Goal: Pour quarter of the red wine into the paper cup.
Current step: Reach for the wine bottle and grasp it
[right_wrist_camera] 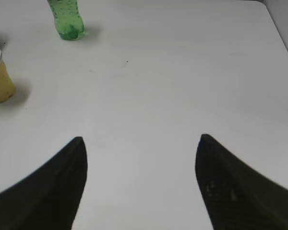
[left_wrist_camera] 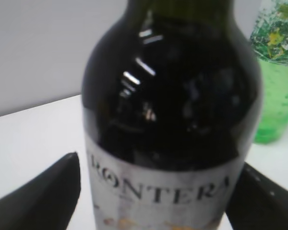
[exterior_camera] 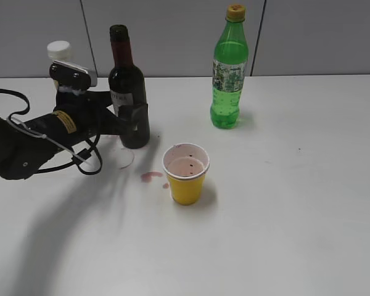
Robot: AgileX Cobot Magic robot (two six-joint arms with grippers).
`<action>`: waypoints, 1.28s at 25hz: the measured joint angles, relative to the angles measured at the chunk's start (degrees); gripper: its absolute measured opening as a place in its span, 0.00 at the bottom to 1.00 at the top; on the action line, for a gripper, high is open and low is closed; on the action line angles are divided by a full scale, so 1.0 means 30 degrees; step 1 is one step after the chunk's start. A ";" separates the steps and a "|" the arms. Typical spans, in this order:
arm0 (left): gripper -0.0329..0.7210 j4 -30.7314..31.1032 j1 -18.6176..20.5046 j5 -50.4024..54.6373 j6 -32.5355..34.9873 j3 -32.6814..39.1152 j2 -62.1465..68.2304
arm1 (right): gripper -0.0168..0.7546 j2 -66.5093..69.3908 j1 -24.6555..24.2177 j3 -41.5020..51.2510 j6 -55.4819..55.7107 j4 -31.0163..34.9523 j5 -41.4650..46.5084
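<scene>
Dark glass is slippery, so get your left gripper [exterior_camera: 134, 126] snug on the wine bottle [exterior_camera: 127, 86] before you lift. Right now its fingers sit on either side of the bottle's lower body at label height, but I can't tell if they're actually pressing. The bottle stands upright between them; the paper cup [exterior_camera: 185, 173] is off past the fingertips, toward the right gripper [right_wrist_camera: 141, 158], which hangs wide open and empty over bare table.

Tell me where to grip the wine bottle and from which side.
Grip the red wine bottle on its straight lower body at the label, coming level from the robot's left, where the left gripper already brackets it. It stands upright; the neck is narrow.
</scene>
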 joint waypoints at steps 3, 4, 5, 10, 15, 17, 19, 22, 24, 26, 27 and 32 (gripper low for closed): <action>0.96 0.0000 -0.0178 0.0000 0.0000 -0.0832 0.0719 | 0.71 0.0000 0.0000 0.0000 0.0000 0.0000 -0.0020; 0.96 0.0000 -0.0247 0.0000 -0.0017 -0.1130 0.0948 | 0.71 0.0000 0.0000 0.0000 0.0000 0.0000 -0.0020; 0.96 0.0000 -0.0294 0.0000 -0.0019 -0.1444 0.1232 | 0.71 0.0000 0.0000 0.0000 0.0000 0.0000 -0.0020; 0.96 0.0000 -0.0425 0.0073 -0.0090 -0.2756 0.2316 | 0.71 0.0000 0.0000 0.0000 0.0000 0.0000 -0.0020; 0.93 -0.0056 -0.0425 0.0132 -0.0092 -0.3366 0.2853 | 0.71 0.0000 0.0000 0.0000 0.0000 0.0000 -0.0020; 0.88 -0.0056 -0.0483 0.0519 -0.0101 -0.3366 0.2946 | 0.71 0.0000 0.0000 0.0000 0.0000 0.0000 -0.0020; 0.80 -0.0079 -0.0558 0.0688 -0.0119 -0.3366 0.2946 | 0.71 0.0000 0.0000 0.0000 0.0000 0.0000 -0.0020; 0.75 -0.0117 -0.0749 0.0644 -0.0096 -0.3366 0.2946 | 0.71 0.0000 0.0000 0.0000 0.0000 0.0000 -0.0020; 0.75 -0.0117 -0.0827 0.0459 -0.0078 -0.3366 0.3008 | 0.71 0.0000 0.0000 0.0000 0.0000 0.0000 -0.0020; 0.75 -0.0084 -0.0846 0.0407 -0.0078 -0.3366 0.3008 | 0.71 0.0000 0.0000 0.0000 0.0000 0.0000 -0.0020; 0.75 -0.0061 -0.0846 0.0385 -0.0078 -0.3366 0.3015 | 0.71 0.0000 0.0000 0.0000 0.0000 0.0000 -0.0020; 0.75 -0.0107 -0.0968 0.0443 -0.0078 -0.3343 0.2935 | 0.71 0.0000 0.0000 0.0000 0.0000 0.0000 -0.0020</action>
